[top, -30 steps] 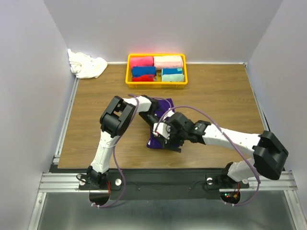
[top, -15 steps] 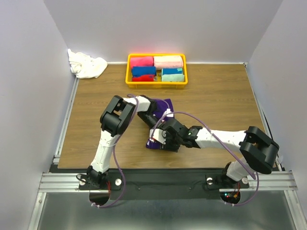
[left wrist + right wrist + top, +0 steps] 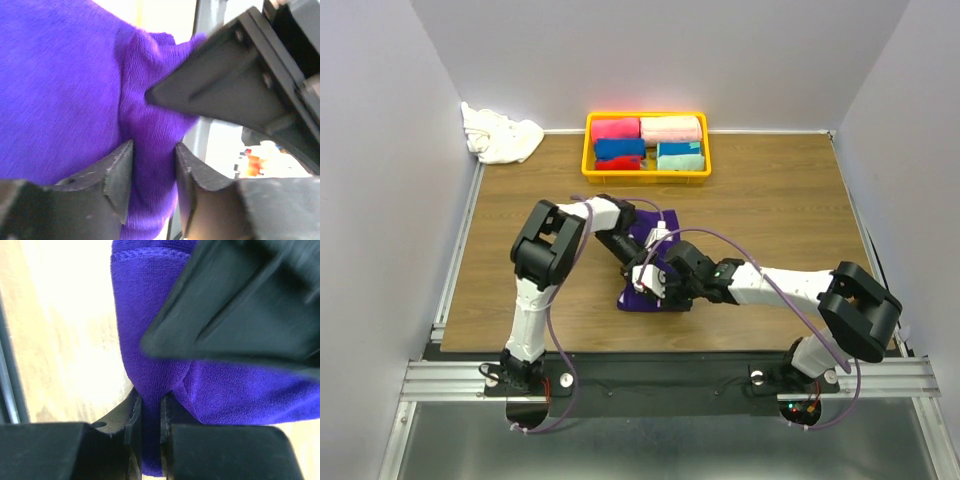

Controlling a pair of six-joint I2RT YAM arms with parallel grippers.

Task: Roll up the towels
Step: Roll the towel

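Reaching in from both sides, the 2 arms meet over the purple towel point(image 3: 665, 220), which lies bunched on the wooden table point(image 3: 780, 200) between the yellow basket point(image 3: 645, 176) and the arms' bases, most of it hidden under the 2 wrists in the top view. The right gripper point(image 3: 151, 405) is clamped on the purple towel: in its wrist view the 2 fingers stand almost together, with a thin fold of the cloth's edge pinched in the narrow slot between them, and the hemmed border of the towel runs across the top of that view. The left gripper point(image 3: 154, 150) sits close against it, so each wrist camera shows a dark finger of the other arm pressing into the same cloth. In the left wrist view its jaws stand partly apart with a ridge of purple terry filling the gap; whether they squeeze that ridge or merely straddle it cannot be told. The white towel point(image 3: 500, 135) lies crumpled in a loose heap at the far left corner of the table, against the wall and well apart from both arms. The yellow basket stands at the back of the table and holds rolled towels: a pink roll point(image 3: 615, 128) and a pale pink roll point(image 3: 670, 128) along the far side, with a blue roll point(image 3: 618, 148), a red roll point(image 3: 617, 163) and a teal roll point(image 3: 680, 152) nearer.
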